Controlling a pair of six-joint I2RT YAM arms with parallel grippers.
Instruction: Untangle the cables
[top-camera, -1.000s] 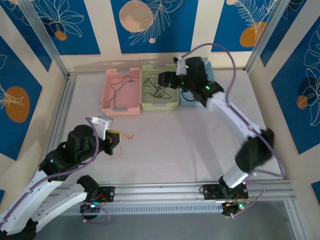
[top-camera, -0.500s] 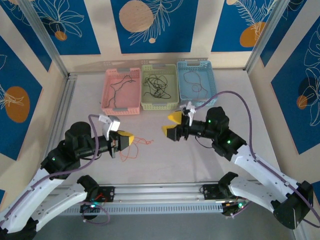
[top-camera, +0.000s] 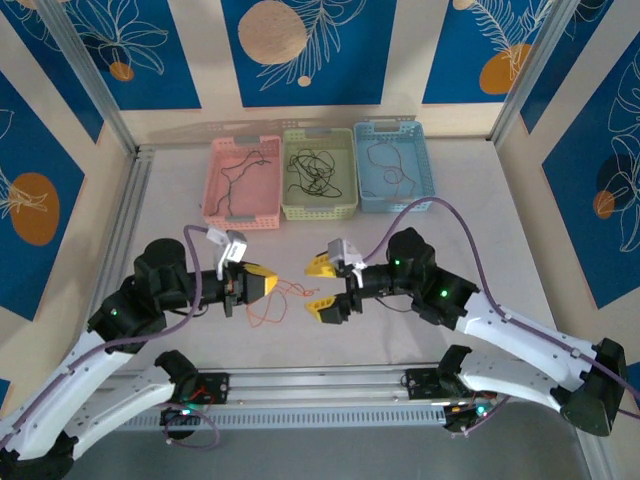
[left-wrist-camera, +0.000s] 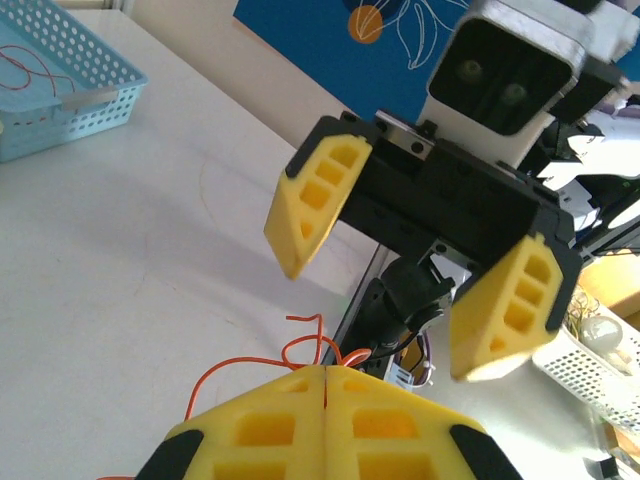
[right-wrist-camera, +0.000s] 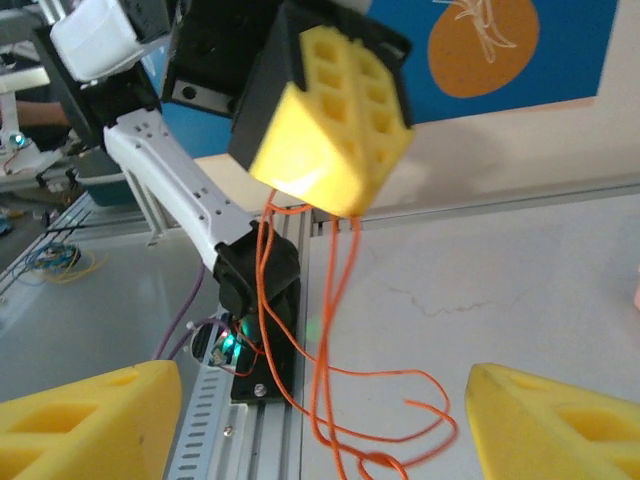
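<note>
- My left gripper (top-camera: 262, 284) is clamped tight, its foam pads flat together, pinching the orange cable (right-wrist-camera: 322, 340). It sits on the near side of the green basket (top-camera: 320, 211), a touch left and well apart from it.
- That cable dangles from the pads in loose strands and curls in the air above the table (top-camera: 420, 260).
- My right gripper (top-camera: 321, 287) is straight in front of the green basket with its jaws spread wide, holding nothing. It faces my left one, near but apart.
- From my right wrist, the hanging strands fall ahead between my fingers, untouched.
- A tangle of black cables (top-camera: 312, 178) lies inside the green basket.
- The pink basket (top-camera: 240, 221) just left of it holds more black cable, and the blue basket (top-camera: 397, 204) just right holds a red cable (left-wrist-camera: 30, 72).
</note>
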